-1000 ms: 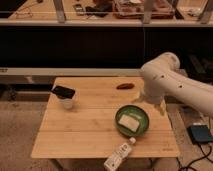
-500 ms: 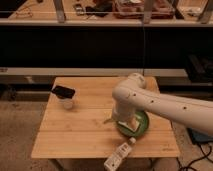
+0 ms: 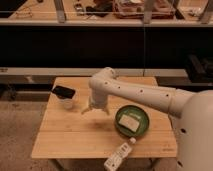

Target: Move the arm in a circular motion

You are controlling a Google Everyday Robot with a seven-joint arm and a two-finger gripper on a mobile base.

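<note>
The arm [image 3: 145, 95] is a thick white tube with small dark dots. It reaches from the lower right across the wooden table [image 3: 75, 135] to a rounded elbow [image 3: 102, 80]. From the elbow the wrist drops to the pale gripper [image 3: 95, 110], which hangs just above the table's middle. It is left of the green bowl [image 3: 142, 131] and right of the cup [image 3: 67, 103]. Its two fingers are spread open with nothing between them.
The green bowl holds a pale block [image 3: 130, 121]. A white bottle [image 3: 119, 156] lies at the table's front edge. A black flat object [image 3: 64, 92] rests on the cup at the left. Dark shelving [image 3: 100, 45] runs behind the table.
The arm has swung left, carrying the gripper from over the green bowl to the table's middle. The bowl is now uncovered.
</note>
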